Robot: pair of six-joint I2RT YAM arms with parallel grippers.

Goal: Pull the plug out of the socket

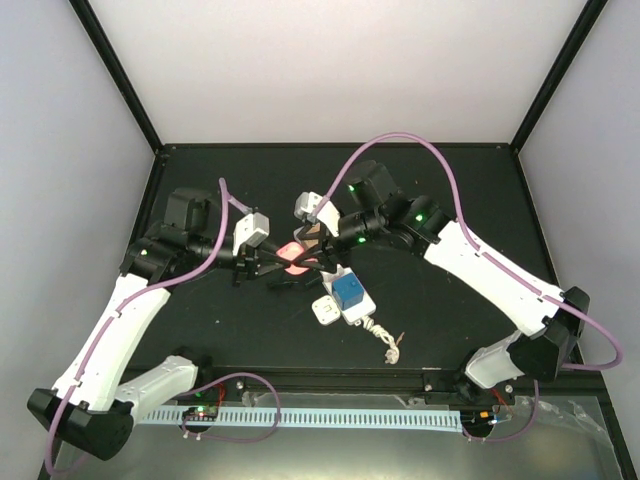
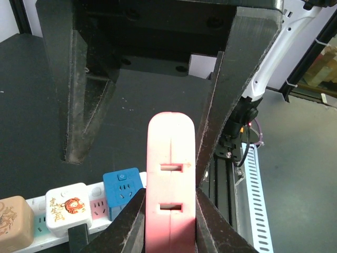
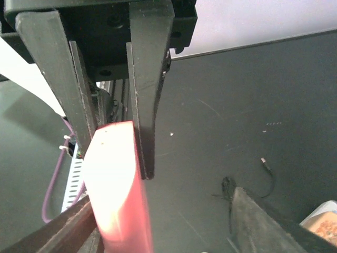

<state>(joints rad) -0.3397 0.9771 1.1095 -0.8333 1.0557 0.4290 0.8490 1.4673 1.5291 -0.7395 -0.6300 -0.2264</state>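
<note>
The left fingers were clenched on the pink plug [image 3: 118, 179], one pressed to each of its side faces. The right fingers were spread wide around it, one touching the plug's edge and the other well apart from it. The plug hung between the two arms above the tabletop [image 1: 450, 200]. Its face showed two narrow slots and carried no writing. In the right wrist view tabletop, a purple cable and a white slotted duct showed behind it.

The power strip [image 2: 99, 206] lay on the tabletop just beside and below the plug, near the middle. Three cubes sat in a row on it. The blue cube [image 2: 122, 191] bore a small power symbol on its upper edge. The white cube [image 2: 66, 208] carried a picture of an orange tiger beside a column of gold Chinese characters, too small to read surely. The tan cube [image 2: 15, 224] had a dark line drawing, cut off at the frame's edge. A pink outlet face showed between the white and blue cubes. The strip's bundled cord [image 1: 385, 338] lay towards the near edge.

The tabletop was matte black, with faint scuffs and pale specks. White walls [image 1: 340, 70] stood behind and to the sides, framed by black posts [image 1: 115, 75]. A white slotted cable duct [image 1: 330, 415] ran along the near edge, and purple cables [image 1: 440, 160] looped over both arms.
</note>
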